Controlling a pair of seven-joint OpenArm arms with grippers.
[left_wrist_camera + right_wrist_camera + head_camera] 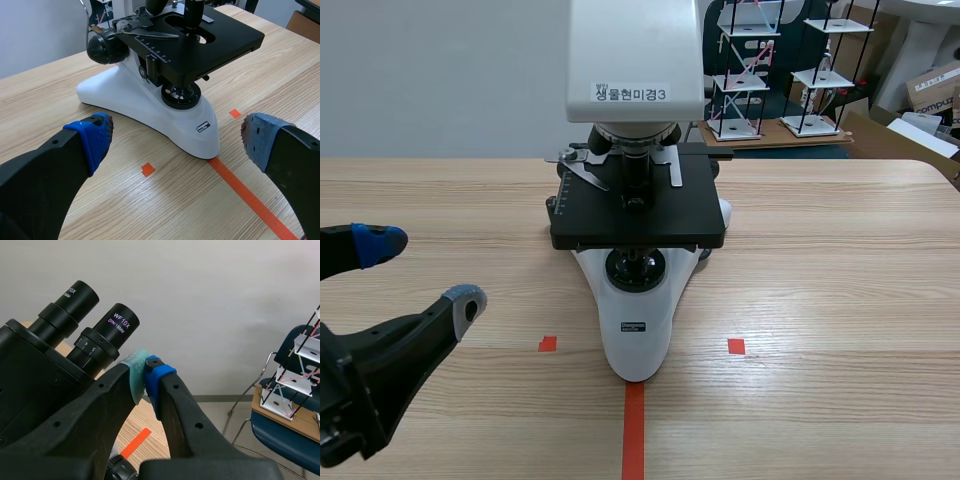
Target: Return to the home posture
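The left gripper (pixel 420 272) is held low over the wooden table (pixel 840 300) at the near left, its arm entering from the left edge. Its two fingers are spread wide apart and nothing is held between them. One blue pad (pixel 92 135) and one blue-grey pad (pixel 257 140) are seen at the fingertips, both clear of the tabletop. Under and just ahead of this gripper, one orange-red tape line (pixel 633 430) and two tape squares (pixel 548 344) are marked on the wood.

One microscope (pixel 638 300) is stood at the middle of the table, ahead of the left gripper and apart from it. The narrow end of its white base is set at the end of the tape line, between the two squares. One black stage (pixel 640 215) is carried above the base, and one black focus knob (pixel 102 48) is seen at the side.

The right gripper (pixel 146 377) is raised to the height of the microscope's two eyepieces (pixel 107 335), just beside the nearer one. Its fingers are closed together, pad against pad, on nothing. Whether the eyepiece is touched cannot be told.

Beyond the table, two tiered models (pixel 745 70) and one blue chair (pixel 285 440) are seen
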